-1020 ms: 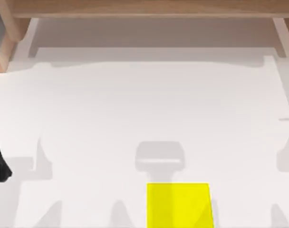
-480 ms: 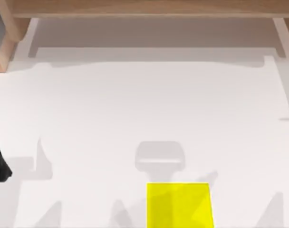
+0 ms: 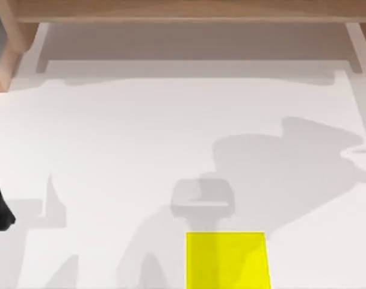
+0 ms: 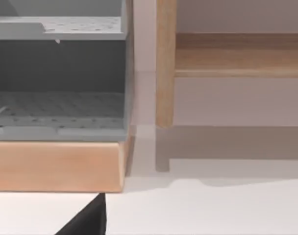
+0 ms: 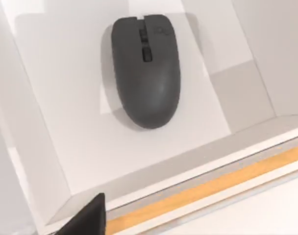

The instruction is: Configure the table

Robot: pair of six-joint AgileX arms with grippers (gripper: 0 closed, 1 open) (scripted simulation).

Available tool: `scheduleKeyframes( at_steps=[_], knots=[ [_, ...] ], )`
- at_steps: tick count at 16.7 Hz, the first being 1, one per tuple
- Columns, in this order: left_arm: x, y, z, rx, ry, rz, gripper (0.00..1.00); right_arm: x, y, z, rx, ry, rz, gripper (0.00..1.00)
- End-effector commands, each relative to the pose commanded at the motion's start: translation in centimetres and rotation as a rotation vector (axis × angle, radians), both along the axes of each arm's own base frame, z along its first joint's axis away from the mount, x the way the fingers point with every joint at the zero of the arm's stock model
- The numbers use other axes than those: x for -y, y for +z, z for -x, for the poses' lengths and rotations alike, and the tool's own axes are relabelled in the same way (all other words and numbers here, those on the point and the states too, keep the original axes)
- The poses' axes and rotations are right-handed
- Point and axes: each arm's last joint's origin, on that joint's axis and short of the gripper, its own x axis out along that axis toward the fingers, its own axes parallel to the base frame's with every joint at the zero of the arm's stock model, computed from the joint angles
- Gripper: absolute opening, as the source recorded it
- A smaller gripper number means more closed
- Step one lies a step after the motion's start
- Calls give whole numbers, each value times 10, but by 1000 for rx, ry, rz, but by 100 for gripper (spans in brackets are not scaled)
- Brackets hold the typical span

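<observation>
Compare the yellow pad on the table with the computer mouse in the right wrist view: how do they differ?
The yellow pad is bright, flat and square; the mouse is dark grey, domed and rounded. The pad has a plain face; the mouse carries buttons and a wheel. The pad lies on the table. Both rest on white surfaces.

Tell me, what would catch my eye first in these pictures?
Probably the bright yellow square pad at the near edge of the white table, a little right of centre in the top view. Next, the dark grey computer mouse lying on a white surface under the right wrist camera. A light wooden shelf frame runs along the far side.
</observation>
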Motion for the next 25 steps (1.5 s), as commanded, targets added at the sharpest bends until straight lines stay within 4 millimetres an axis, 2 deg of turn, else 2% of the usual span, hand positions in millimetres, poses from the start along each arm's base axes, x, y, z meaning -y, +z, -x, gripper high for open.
scheduleKeyframes(
  at_steps=[3,5,8,11,18,20,25],
  knots=[
    [0,0,0,0,0,0,100,24,-60,-59,-153,40,-67,100],
    [0,0,0,0,0,0,100,31,-97,-87,-221,75,-101,100],
    [0,0,0,0,0,0,100,37,-142,-109,-292,117,-143,100],
    [0,0,0,0,0,0,100,36,-164,-120,-308,140,-163,100],
    [0,0,0,0,0,0,100,39,-163,-117,-314,135,-166,100],
    [0,0,0,0,0,0,100,37,-143,-110,-316,134,-161,100],
    [0,0,0,0,0,0,100,14,-68,-83,-300,139,-154,100]
  ],
)
